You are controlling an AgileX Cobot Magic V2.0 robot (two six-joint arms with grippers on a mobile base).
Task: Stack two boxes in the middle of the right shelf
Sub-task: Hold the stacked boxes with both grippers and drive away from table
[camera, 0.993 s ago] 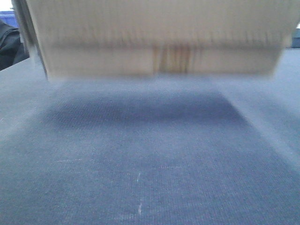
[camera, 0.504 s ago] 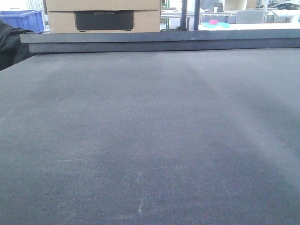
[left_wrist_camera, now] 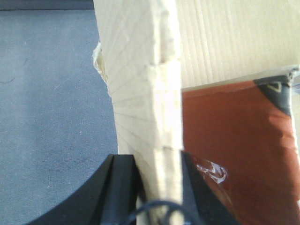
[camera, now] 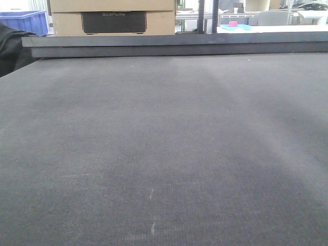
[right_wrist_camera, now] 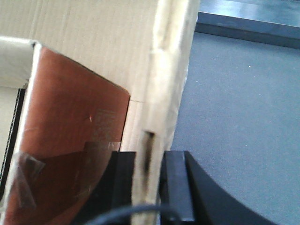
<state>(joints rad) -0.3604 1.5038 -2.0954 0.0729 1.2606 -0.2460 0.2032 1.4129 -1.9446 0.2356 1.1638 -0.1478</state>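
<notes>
— Left claw (left_wrist_camera: 157, 161)?
— Clamped on a wall of the plain brown corrugated cardboard box (left_wrist_camera: 140, 79), which rises straight between its jaws. Right claw (right_wrist_camera: 149, 159) pinches the opposite wall likewise.
— Risk?
— Thin walls may buckle or slip, tilting the box toward the grey counter (left_wrist_camera: 51, 103) beneath.

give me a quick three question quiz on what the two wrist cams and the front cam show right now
1. True or false: the left gripper is shut on a wall of the cardboard box.
2. The bin at the front view's far left is: A green, B blue, C yellow.
3. Fill in: the right gripper clamps a wall made of ____.
Key: 1 true; 2 B; 3 cardboard.
</notes>
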